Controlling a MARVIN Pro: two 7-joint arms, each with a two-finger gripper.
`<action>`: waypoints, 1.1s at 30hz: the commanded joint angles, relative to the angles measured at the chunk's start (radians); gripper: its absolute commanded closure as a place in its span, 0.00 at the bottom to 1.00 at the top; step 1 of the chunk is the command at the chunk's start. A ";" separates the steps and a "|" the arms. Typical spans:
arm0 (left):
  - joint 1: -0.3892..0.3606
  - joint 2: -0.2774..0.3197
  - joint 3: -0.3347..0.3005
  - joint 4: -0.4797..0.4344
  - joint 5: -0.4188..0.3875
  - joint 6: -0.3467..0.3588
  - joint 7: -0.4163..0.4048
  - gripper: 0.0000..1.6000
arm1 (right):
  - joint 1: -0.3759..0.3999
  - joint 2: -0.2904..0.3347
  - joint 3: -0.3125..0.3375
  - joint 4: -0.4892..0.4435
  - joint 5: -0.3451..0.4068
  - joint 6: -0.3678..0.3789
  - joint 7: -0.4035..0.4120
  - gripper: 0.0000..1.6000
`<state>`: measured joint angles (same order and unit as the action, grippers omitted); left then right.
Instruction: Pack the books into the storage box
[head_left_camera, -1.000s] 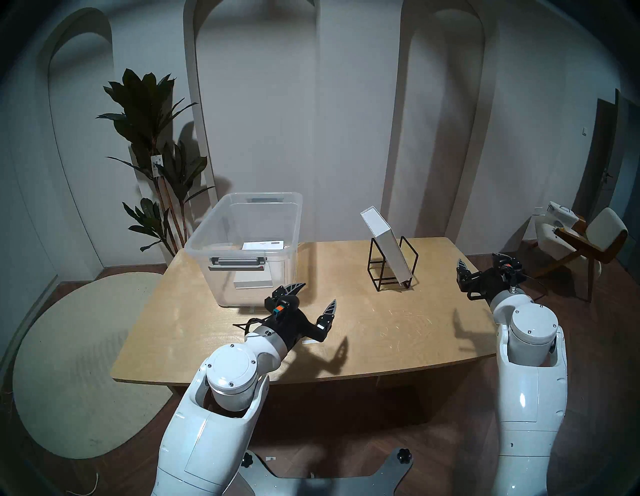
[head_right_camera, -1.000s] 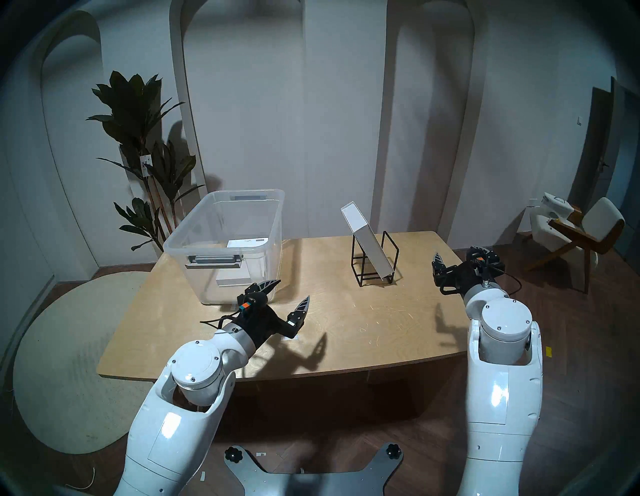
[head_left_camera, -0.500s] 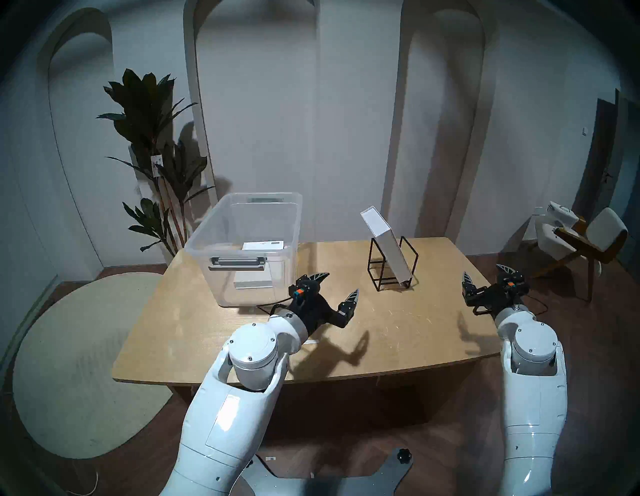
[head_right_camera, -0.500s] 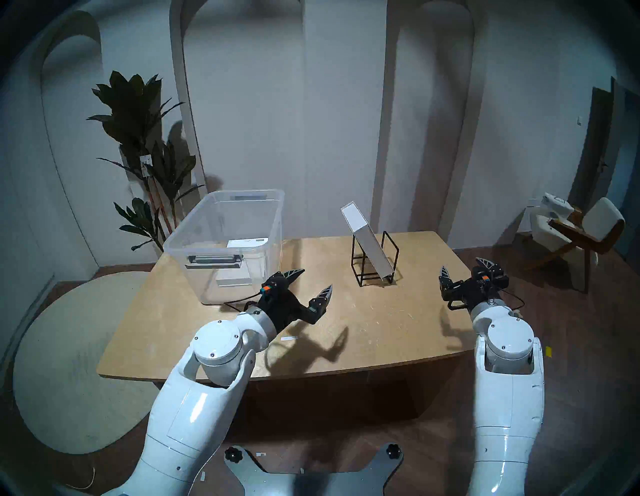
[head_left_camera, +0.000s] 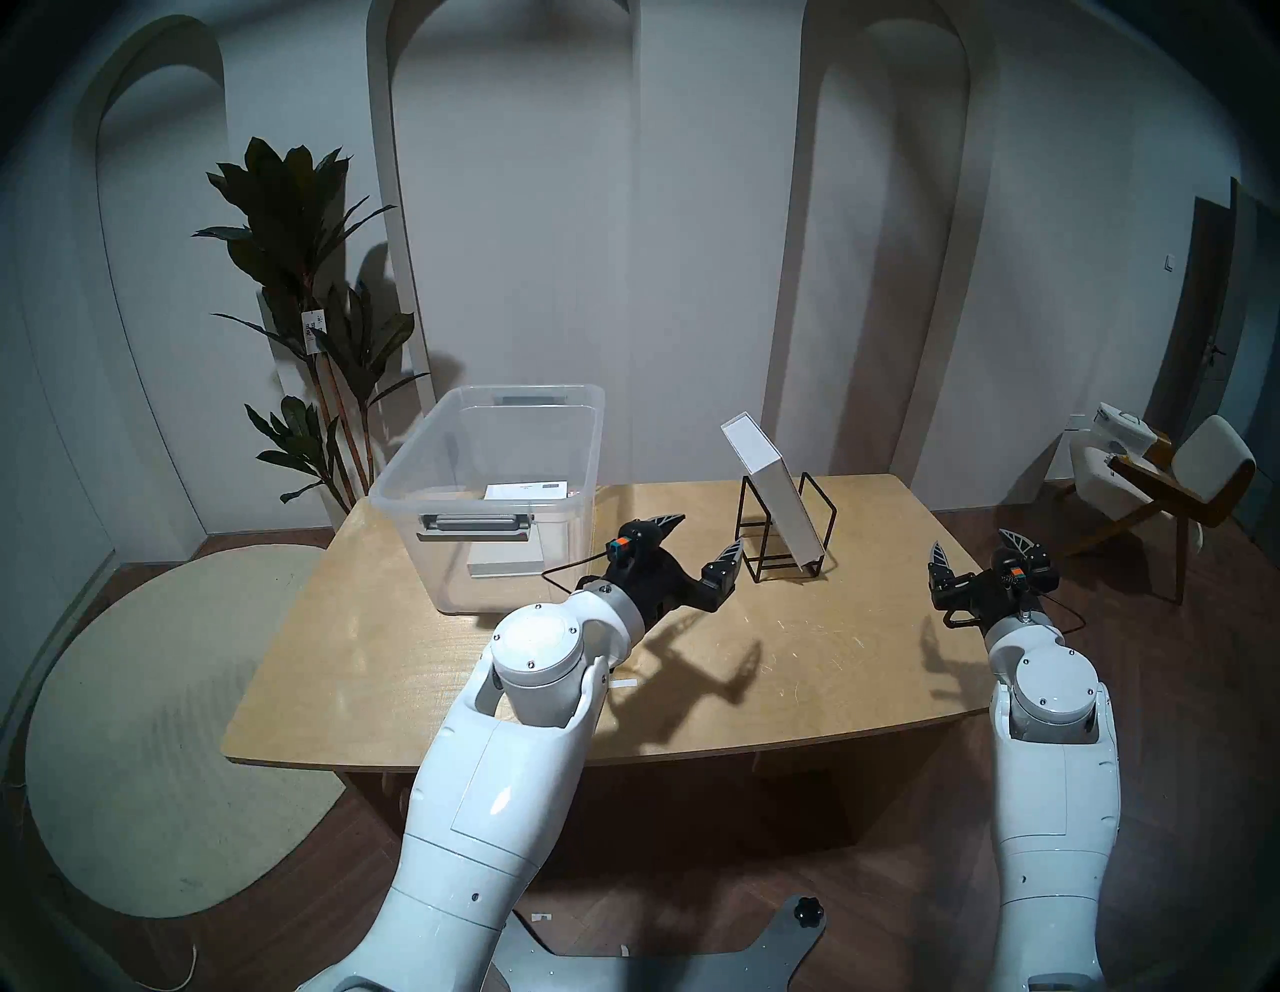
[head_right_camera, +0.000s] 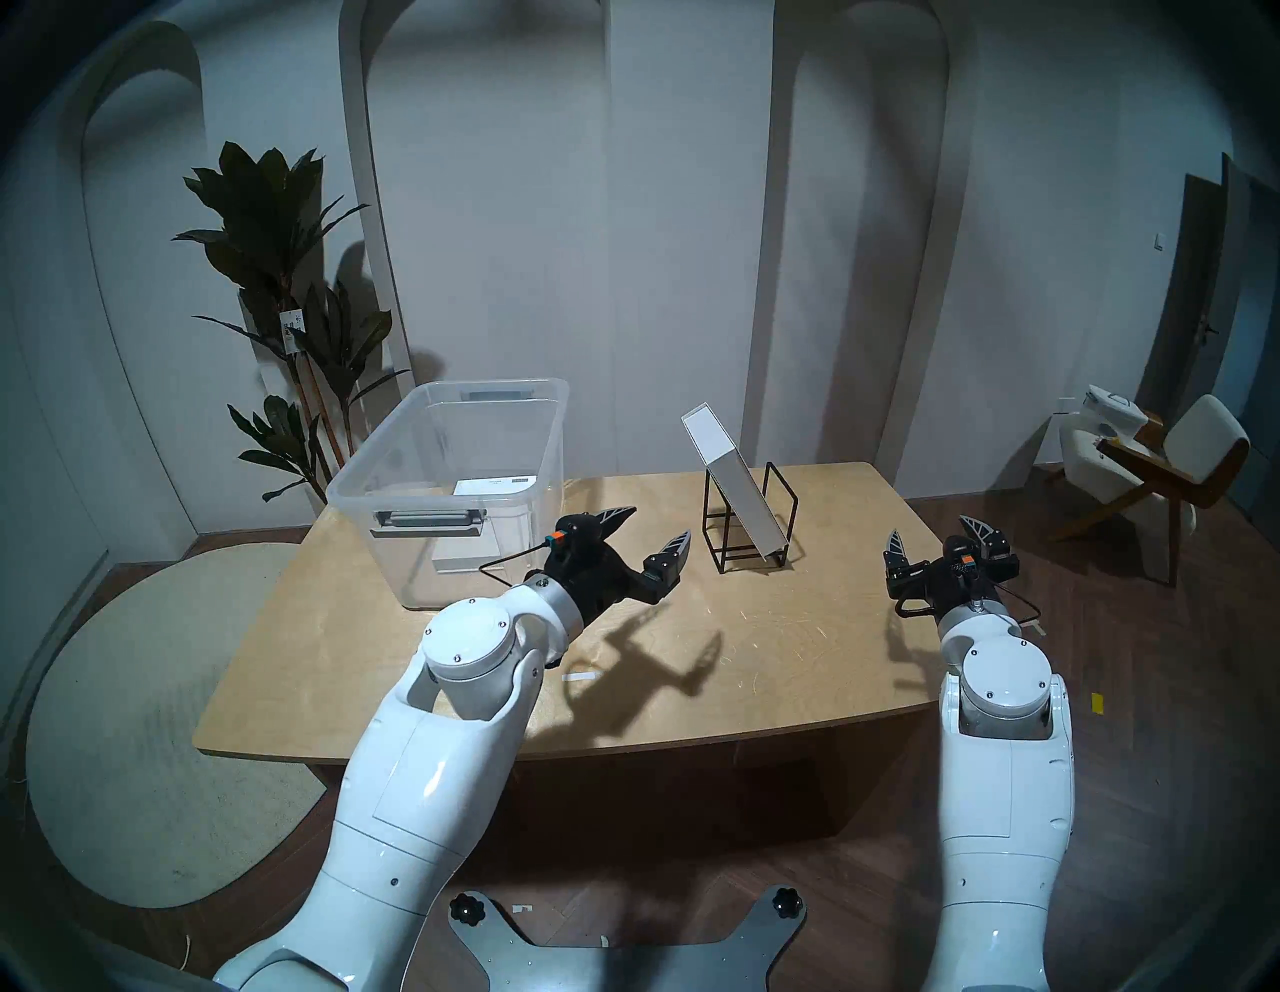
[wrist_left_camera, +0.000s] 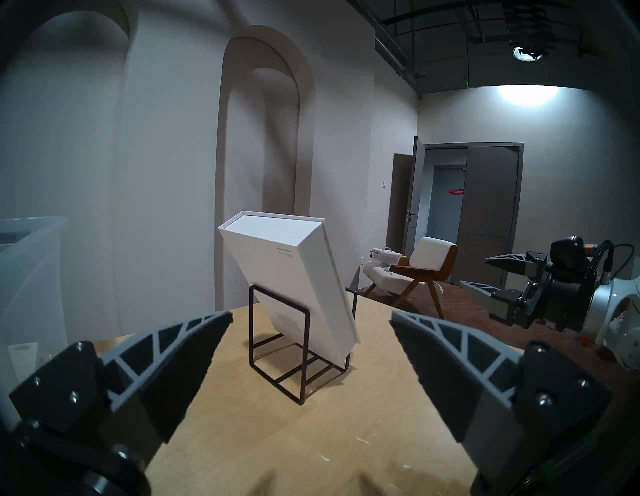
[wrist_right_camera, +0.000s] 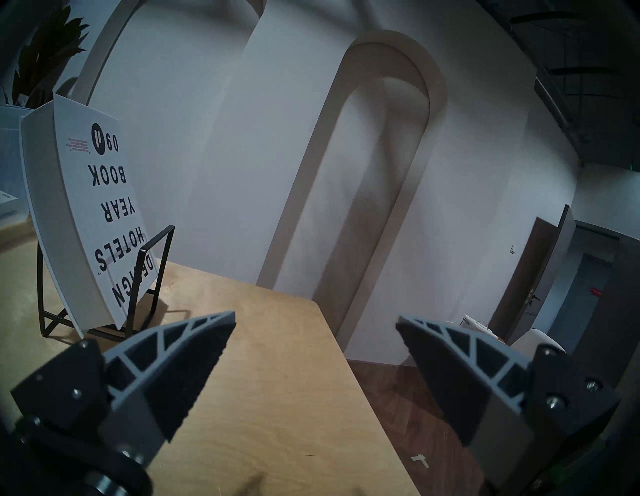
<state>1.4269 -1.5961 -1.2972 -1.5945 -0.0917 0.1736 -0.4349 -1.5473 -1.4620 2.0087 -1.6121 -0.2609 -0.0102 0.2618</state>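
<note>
A: Moved since a second ago: left gripper (head_left_camera: 699, 537), spread and empty, from the table's near middle toward the rack at one o'clock. Everything else unchanged?

B: Listing left to right. Storage box (head_left_camera: 485, 509), table's ten o'clock: one white book (head_left_camera: 505, 558) lying flat inside. Rack (head_left_camera: 783, 526), at one o'clock: tall white book (head_left_camera: 772, 495) leaning toward the box, top at eleven o'clock. Right gripper (head_left_camera: 976, 547), three o'clock edge: spread, empty, shifted only slightly.

A: Step in hand?

B: Likely the reach for the second book; one packed, one left. Next move calls for closing the fingers across the book's thickness above the wire, then lifting clear.

A: Unclear items?

B: The box wall blurs the packed book's edges; its cover printing is too small to read; the leaning book's foot is partly behind wire.
</note>
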 joint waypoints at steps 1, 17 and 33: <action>-0.108 -0.051 0.006 0.016 0.009 0.020 -0.002 0.00 | 0.055 0.054 0.014 0.018 0.054 -0.007 0.069 0.00; -0.258 -0.141 0.077 0.207 -0.020 0.049 0.130 0.00 | 0.100 0.085 0.052 0.100 0.114 -0.007 0.154 0.00; -0.341 -0.218 0.096 0.381 -0.312 0.001 0.157 0.00 | 0.110 0.090 0.061 0.113 0.130 -0.012 0.189 0.00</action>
<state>1.1603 -1.7592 -1.2021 -1.2357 -0.3244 0.2035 -0.2782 -1.4559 -1.3797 2.0682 -1.4853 -0.1389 -0.0100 0.4475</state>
